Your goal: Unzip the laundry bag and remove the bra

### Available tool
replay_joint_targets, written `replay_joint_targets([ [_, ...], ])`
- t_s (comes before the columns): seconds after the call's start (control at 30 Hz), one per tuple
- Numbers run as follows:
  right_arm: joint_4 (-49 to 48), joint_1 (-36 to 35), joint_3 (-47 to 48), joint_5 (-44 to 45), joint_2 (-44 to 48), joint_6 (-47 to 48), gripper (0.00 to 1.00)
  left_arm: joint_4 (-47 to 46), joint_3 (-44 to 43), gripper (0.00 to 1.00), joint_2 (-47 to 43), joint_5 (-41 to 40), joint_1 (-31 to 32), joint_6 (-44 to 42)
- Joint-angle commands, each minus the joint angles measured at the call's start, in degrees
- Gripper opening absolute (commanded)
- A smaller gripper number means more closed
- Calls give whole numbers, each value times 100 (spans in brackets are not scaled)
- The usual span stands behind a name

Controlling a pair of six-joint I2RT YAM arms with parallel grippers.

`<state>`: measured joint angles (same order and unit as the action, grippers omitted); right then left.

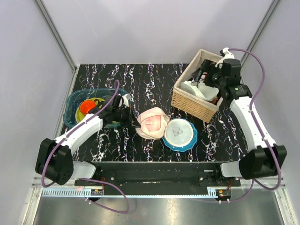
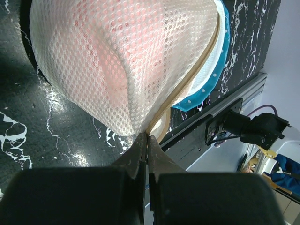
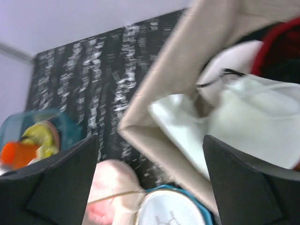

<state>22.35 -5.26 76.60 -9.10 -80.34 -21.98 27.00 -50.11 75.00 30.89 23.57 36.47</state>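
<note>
The laundry bag (image 1: 151,123), a cream mesh pouch, lies at the middle of the table and leans on a teal dotted disc (image 1: 180,135). It fills the upper middle of the left wrist view (image 2: 126,65). Salmon-pink bra fabric (image 2: 117,56) shows through the mesh; the rest of the bra is hidden inside. My left gripper (image 1: 132,121) is at the pouch's left edge, and its tips (image 2: 147,137) are shut on the tan zip seam (image 2: 187,82) at the rim. My right gripper (image 1: 212,77) hangs wide open and empty (image 3: 150,138) over the wicker basket. The pouch also shows blurred in the right wrist view (image 3: 110,187).
A wicker basket (image 1: 193,107) at the back right holds white, red and black clothes. A teal tub (image 1: 71,115) with orange and yellow things stands at the left, beside my left arm. The metal front rail (image 2: 211,117) runs close to the pouch.
</note>
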Motion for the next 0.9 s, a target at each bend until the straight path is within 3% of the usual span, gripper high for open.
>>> replay_joint_targets([
  [0.0, -240, -853, -118, -294, 474, 124, 100, -116, 27, 0, -293, -495, 7, 53],
  [0.17, -371, -2215, -891, 40, 756, -139, 100, -195, 10, 0, -328, -585, 7, 168],
  [0.27, -854, -2795, -1348, -924, 572, -481, 100, -178, -43, 0, -232, -532, 7, 150],
  [0.37, -1013, -3428, -1613, -725, 282, -492, 93, -178, -78, 0, -127, -505, 7, 159],
  [0.4, -1031, -3534, -1656, -698, 90, -527, 84, -178, -96, 0, -100, -471, 7, 168],
  [0.43, -1083, -3718, -1692, -663, 1, -553, 64, -187, -96, 0, -56, -444, 7, 185],
  [0.5, -1145, -3868, -1692, -470, -279, -615, 39, -231, -113, 0, -3, -392, 7, 203],
  [0.57, -1163, -4000, -1631, -269, -551, -694, 17, -275, -122, 0, 6, -374, 16, 220],
  [0.77, -865, -4124, -1095, 881, -1570, -571, 16, -213, -227, 0, 85, -417, 16, 159],
  [0.83, -688, -4124, -902, 1234, -1809, -475, 28, -204, -271, 0, 94, -409, 7, 150],
  [0.87, -679, -4124, -866, 1349, -1976, -431, 45, -196, -289, 0, 94, -383, 7, 150],
])
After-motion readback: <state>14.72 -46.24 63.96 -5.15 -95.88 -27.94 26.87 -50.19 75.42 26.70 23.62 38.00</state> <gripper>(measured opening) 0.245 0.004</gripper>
